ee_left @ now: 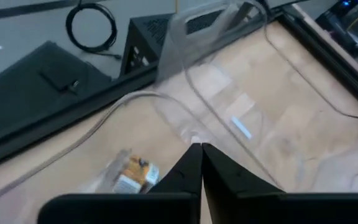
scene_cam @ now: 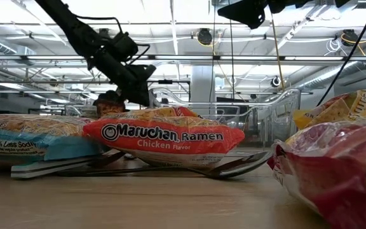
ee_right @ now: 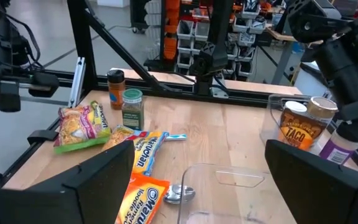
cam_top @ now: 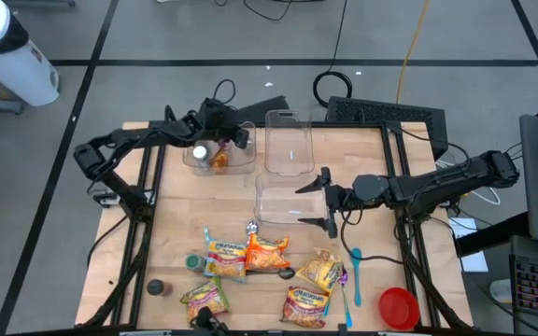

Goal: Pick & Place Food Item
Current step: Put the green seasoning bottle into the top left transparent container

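Wooden table (cam_top: 171, 238) carries clear bins; left gripper (cam_top: 243, 137), fingers pressed together and empty, hangs over the ten o'clock bin (cam_top: 241, 161) containing jars; right gripper (cam_top: 327, 200) gapes wide, empty, at centre; ramen packets (cam_top: 247, 255) lie at six o'clock.
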Available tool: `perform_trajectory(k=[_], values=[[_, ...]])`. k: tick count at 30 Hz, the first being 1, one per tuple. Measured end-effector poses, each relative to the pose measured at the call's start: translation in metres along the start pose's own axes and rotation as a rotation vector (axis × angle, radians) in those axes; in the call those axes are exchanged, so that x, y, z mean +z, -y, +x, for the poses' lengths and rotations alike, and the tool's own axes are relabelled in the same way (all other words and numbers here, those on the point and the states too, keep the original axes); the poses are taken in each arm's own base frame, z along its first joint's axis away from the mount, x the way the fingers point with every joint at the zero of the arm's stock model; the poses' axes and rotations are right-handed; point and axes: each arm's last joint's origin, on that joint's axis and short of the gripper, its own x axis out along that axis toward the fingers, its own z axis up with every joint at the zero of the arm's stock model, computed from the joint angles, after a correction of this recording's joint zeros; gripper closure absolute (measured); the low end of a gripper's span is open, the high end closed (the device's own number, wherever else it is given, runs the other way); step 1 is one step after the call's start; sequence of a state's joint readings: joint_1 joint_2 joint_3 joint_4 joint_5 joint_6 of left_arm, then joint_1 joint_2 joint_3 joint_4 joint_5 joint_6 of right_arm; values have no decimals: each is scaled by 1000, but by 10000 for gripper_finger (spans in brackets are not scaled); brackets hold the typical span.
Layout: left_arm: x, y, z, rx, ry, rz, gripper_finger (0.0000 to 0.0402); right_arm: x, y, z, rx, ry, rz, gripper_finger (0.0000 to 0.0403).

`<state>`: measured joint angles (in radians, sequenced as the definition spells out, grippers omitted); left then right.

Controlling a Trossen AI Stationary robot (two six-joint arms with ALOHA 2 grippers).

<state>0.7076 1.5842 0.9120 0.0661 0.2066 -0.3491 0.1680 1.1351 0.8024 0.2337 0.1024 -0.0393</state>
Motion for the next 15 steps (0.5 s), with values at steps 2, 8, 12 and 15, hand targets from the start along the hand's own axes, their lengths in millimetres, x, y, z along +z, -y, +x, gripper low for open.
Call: perform_trajectory(k=[2, 8, 12, 15], values=[[3, 1, -2, -3, 9, 5, 380, 0, 0, 0, 0, -1, 0, 46], [18, 14, -24, -38, 90, 26, 372, -1, 0, 0, 0, -6, -5, 50], [25, 39, -62, -102, 150, 118, 391, -2, 0, 0, 1, -17, -8, 48], [24, 65, -102, -152, 195, 202, 397, -3, 0, 0, 2, -29, -9, 47]])
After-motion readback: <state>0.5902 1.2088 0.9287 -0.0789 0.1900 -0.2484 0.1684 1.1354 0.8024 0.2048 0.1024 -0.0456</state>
